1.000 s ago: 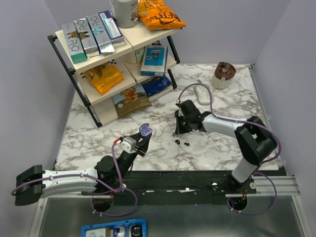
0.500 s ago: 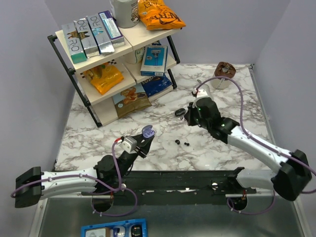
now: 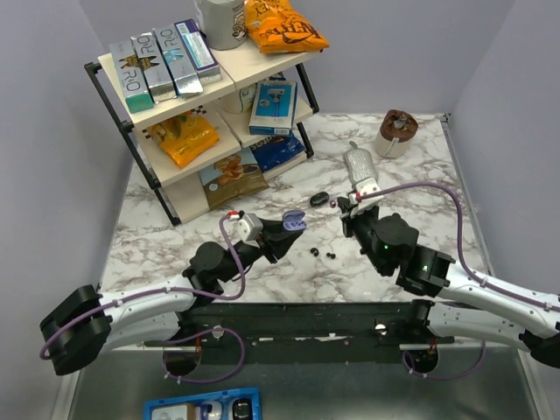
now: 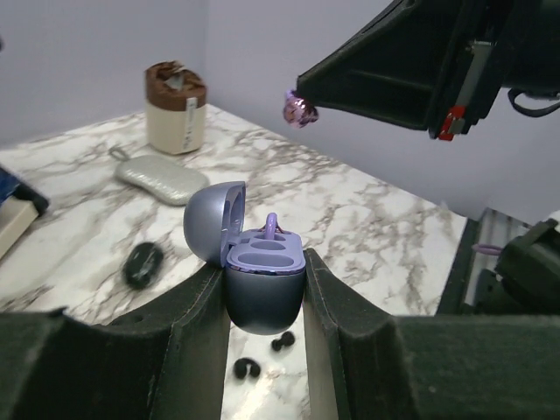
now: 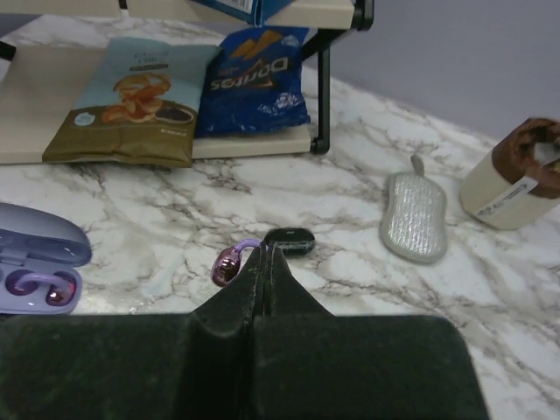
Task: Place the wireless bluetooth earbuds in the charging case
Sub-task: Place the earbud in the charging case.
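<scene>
Left wrist, glossy rounded lilac charging case (image 4: 262, 293), purple earbud (image 4: 300, 109), marble table (image 4: 376, 219)

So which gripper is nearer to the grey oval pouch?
Right. The right gripper, holding an earbud, sits just in front of the grey pouch; the left gripper, holding the charging case, is farther to the left.

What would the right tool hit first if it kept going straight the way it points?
Probably the shelf rack, well past the purple earbud pinched in the right tool. It would pass above the small black oval object on the marble table.
</scene>
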Robot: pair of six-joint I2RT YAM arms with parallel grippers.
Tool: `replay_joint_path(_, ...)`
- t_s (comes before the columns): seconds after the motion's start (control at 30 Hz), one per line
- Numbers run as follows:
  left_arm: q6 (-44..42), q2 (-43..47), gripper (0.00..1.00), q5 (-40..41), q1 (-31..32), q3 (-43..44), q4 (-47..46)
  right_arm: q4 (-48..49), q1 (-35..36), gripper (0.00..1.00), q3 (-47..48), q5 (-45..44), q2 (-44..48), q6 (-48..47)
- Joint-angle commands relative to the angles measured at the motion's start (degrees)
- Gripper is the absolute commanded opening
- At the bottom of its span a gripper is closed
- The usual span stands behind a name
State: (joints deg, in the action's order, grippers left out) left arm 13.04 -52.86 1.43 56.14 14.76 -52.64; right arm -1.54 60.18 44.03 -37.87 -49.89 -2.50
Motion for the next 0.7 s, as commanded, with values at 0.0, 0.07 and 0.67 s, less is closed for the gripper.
replay_joint_path(0.0,4.5,-7.1,0.0,-13.5,-1.8,4.3,-9.1,12.9,5.5,0.01,-2.3,-12.0,2.4,-12.6)
replay_joint_path(0.07,5.8,-9.5,0.0,-15.4,-2.6,5.5,-12.9,15.9,7.3,0.01,-2.5,-12.4,3.4,-14.7)
replay_joint_path(0.67,10.2,-23.2,0.0,-22.8,-6.0,14.2,-22.1,55.6,19.2,0.0,-14.1,-15.7,1.6,-36.9)
